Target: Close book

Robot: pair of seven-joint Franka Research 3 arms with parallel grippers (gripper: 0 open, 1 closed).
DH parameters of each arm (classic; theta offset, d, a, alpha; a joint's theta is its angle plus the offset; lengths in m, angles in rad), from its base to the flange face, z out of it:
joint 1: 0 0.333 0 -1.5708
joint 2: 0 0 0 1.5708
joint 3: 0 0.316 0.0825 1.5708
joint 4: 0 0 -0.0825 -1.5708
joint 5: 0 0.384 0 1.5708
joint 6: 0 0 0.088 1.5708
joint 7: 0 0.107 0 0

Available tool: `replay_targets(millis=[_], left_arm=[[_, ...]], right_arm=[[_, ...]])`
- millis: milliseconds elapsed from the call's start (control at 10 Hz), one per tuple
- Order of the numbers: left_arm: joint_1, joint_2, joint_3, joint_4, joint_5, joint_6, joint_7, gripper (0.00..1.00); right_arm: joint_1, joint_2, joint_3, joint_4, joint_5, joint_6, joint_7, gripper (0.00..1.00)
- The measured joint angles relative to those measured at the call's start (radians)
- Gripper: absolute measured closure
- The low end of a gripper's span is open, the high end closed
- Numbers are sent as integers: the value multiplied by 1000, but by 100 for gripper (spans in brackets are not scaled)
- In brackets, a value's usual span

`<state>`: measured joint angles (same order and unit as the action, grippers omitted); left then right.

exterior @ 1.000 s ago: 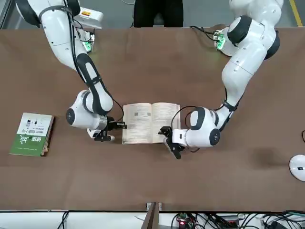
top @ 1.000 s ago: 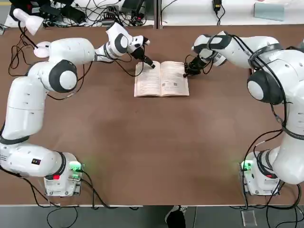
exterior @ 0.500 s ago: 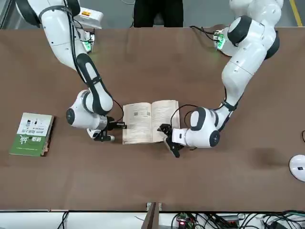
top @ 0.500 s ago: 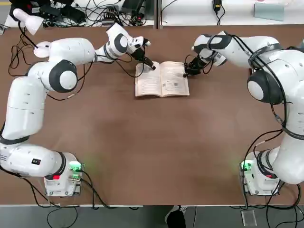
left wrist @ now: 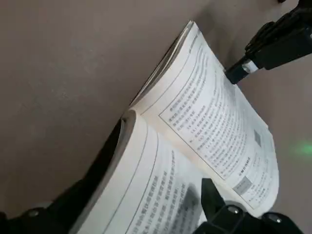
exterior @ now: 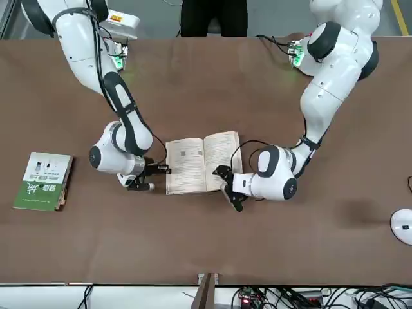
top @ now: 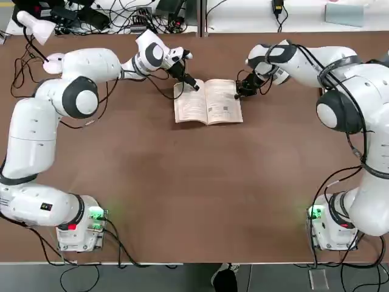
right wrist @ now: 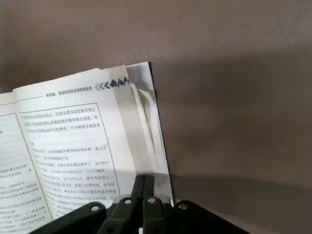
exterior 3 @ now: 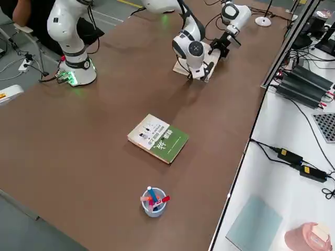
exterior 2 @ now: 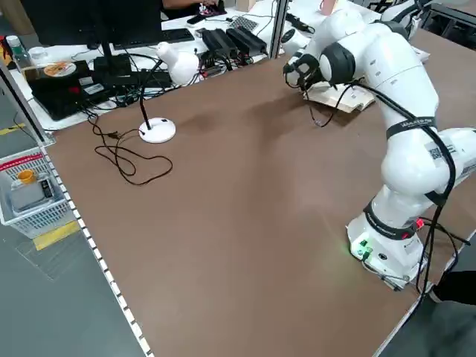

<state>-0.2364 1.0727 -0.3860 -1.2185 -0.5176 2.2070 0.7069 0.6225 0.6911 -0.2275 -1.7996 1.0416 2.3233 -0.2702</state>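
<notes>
Far middle of the table: the book, open, cream text pages up. At its left half, by the far corner, the left gripper – fingers spread, not clamped. In the left wrist view, one finger above the printed page and the other finger below the cover, with that half of the book between them. At the outer edge of the right half, the right gripper – fingers pressed together with nothing between, tips down on the margin of the right page near its corner.

Against a second ago: outer edge of the left half drawn slightly in toward the spine and raised a little off the table; in the front view, that page now tilted. Right half flat as before. Right gripper at the same edge, hardly shifted.

By count: two books, namely the open one and a closed green-and-white book lying well apart on the right side of the table. One cup of pens beyond that. One white desk lamp on the left side. Two arms, both at the open book.
</notes>
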Motion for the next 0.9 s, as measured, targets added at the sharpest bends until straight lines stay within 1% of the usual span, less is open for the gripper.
replay_targets(millis=[900], left_arm=[[16, -31, 0, 14, -1, -111, -79, 0]], right_arm=[[0, 0, -1, 0, 0, 1, 0, 99]])
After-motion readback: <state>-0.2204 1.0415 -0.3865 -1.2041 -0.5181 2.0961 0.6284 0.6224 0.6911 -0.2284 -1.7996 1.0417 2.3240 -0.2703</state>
